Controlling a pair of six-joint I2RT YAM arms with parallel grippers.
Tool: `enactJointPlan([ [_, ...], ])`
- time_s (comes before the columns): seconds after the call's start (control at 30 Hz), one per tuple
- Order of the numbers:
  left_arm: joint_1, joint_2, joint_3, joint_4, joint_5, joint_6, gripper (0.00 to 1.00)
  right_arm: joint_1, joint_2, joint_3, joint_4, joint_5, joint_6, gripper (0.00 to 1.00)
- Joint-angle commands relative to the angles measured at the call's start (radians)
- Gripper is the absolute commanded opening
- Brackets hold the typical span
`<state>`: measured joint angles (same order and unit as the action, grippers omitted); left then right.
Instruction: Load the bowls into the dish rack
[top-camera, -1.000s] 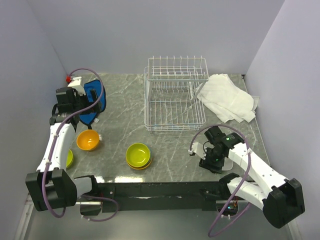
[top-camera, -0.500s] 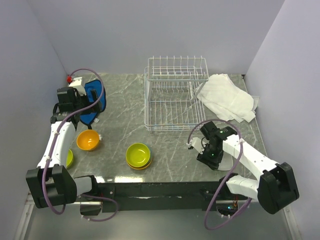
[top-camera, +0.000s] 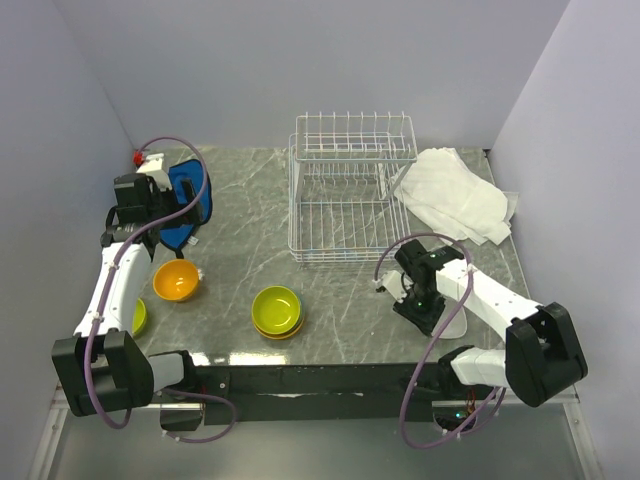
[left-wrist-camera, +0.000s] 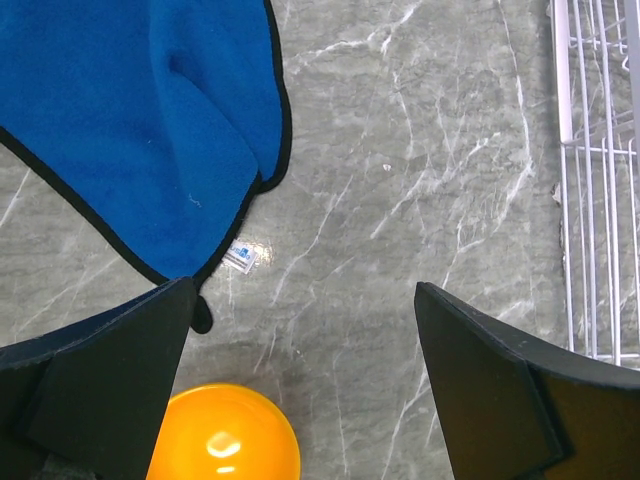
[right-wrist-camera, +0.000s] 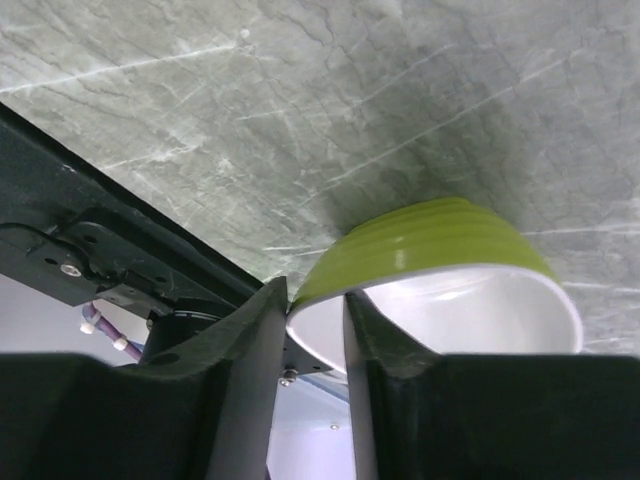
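My right gripper (right-wrist-camera: 315, 300) is closing on the rim of a bowl (right-wrist-camera: 440, 240) that is lime green outside and pale inside, one finger outside the wall and one inside. From above, this bowl (top-camera: 453, 322) shows pale at the table's near right edge, partly under the right gripper (top-camera: 424, 309). An orange bowl (top-camera: 177, 280) sits at the left. My left gripper (left-wrist-camera: 305, 330) hangs open above the marble, with the orange bowl (left-wrist-camera: 222, 440) near its left finger. A lime green bowl (top-camera: 277, 307) is stacked on another at front centre. One more green bowl (top-camera: 139, 317) peeks from behind the left arm. The white wire dish rack (top-camera: 350, 215) stands at the back centre.
A blue cloth (top-camera: 188, 205) lies at the back left, under the left wrist, and fills the upper left of the left wrist view (left-wrist-camera: 130, 120). A crumpled white towel (top-camera: 455, 195) lies right of the rack. The rack's edge (left-wrist-camera: 600, 200) runs along that view's right side.
The right arm has turned with its hand staying nearly in place, and its jaws have narrowed onto the bowl's rim. The left arm has not moved.
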<state>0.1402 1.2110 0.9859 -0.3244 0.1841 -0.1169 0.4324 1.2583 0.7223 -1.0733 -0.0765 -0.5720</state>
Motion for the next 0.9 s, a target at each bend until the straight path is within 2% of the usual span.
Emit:
enactJointPlan([
  [0.0, -0.004, -0.024, 0.045, 0.01, -0.012, 0.005, 0.99, 0.006, -0.022, 0.034, -0.007, 0.017, 0.029, 0.3],
  [0.13, -0.004, -0.042, 0.046, 0.008, -0.017, 0.01, 0.99, 0.006, -0.051, 0.029, -0.027, 0.023, 0.032, 0.07],
  [0.23, -0.002, -0.05, 0.049, 0.01, -0.012, 0.011, 0.99, 0.008, -0.085, 0.029, -0.048, 0.047, 0.044, 0.02],
  [0.43, -0.002, -0.051, 0.077, 0.018, 0.009, 0.022, 0.99, 0.003, -0.137, 0.109, -0.167, 0.075, 0.069, 0.0],
  [0.6, -0.002, -0.053, 0.099, 0.034, 0.037, -0.01, 0.99, -0.021, -0.169, 0.193, -0.26, 0.161, 0.158, 0.0],
  [0.7, -0.008, -0.047, 0.109, 0.038, 0.061, -0.035, 0.99, -0.058, -0.166, 0.296, -0.304, 0.182, 0.196, 0.0],
  [0.87, -0.039, -0.022, 0.16, 0.004, 0.063, -0.036, 0.99, -0.072, -0.106, 0.642, -0.344, 0.132, 0.207, 0.0],
])
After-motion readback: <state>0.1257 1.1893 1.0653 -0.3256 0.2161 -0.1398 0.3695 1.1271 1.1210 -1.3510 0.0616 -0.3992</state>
